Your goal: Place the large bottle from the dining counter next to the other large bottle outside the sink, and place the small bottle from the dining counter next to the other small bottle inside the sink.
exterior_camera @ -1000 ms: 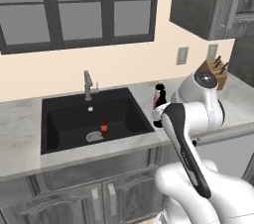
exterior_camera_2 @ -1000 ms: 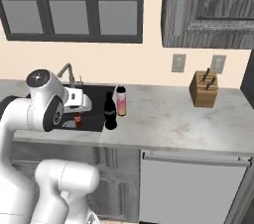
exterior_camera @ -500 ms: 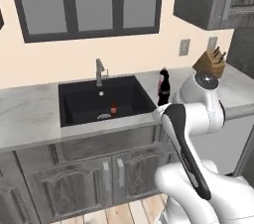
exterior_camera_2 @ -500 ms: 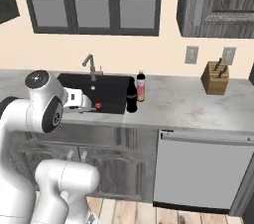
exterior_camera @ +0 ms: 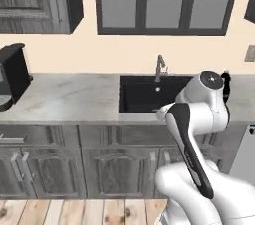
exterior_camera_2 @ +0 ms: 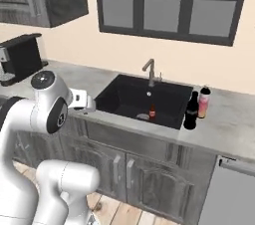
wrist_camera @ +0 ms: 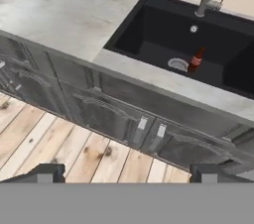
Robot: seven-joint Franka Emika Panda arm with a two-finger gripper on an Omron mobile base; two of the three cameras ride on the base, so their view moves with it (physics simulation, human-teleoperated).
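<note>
1. The gripper [wrist_camera: 126, 171] is empty, its two fingers spread wide, looking down over the cabinet doors [wrist_camera: 119, 119] and wooden floor in front of the sink [wrist_camera: 163, 34].
2. Beside the sink's right edge, two large bottles stand together on the counter [exterior_camera_2: 224, 129]: a dark bottle [exterior_camera_2: 191, 111] nearer the front and a pale pink bottle [exterior_camera_2: 203, 102] just behind it. This suggests the large-bottle half of the task is done.
3. Inside the sink, one small red bottle [exterior_camera_2: 152, 112] stands beside the drain [wrist_camera: 177, 64]. No second small bottle is there yet.
4. The step in hand looks like travel: the empty arm is off to fetch the small bottle from the dining counter, which is not in sight.
5. The next move calls for reaching that counter, closing on the small bottle, then returning to set it upright next to the red one.
</note>
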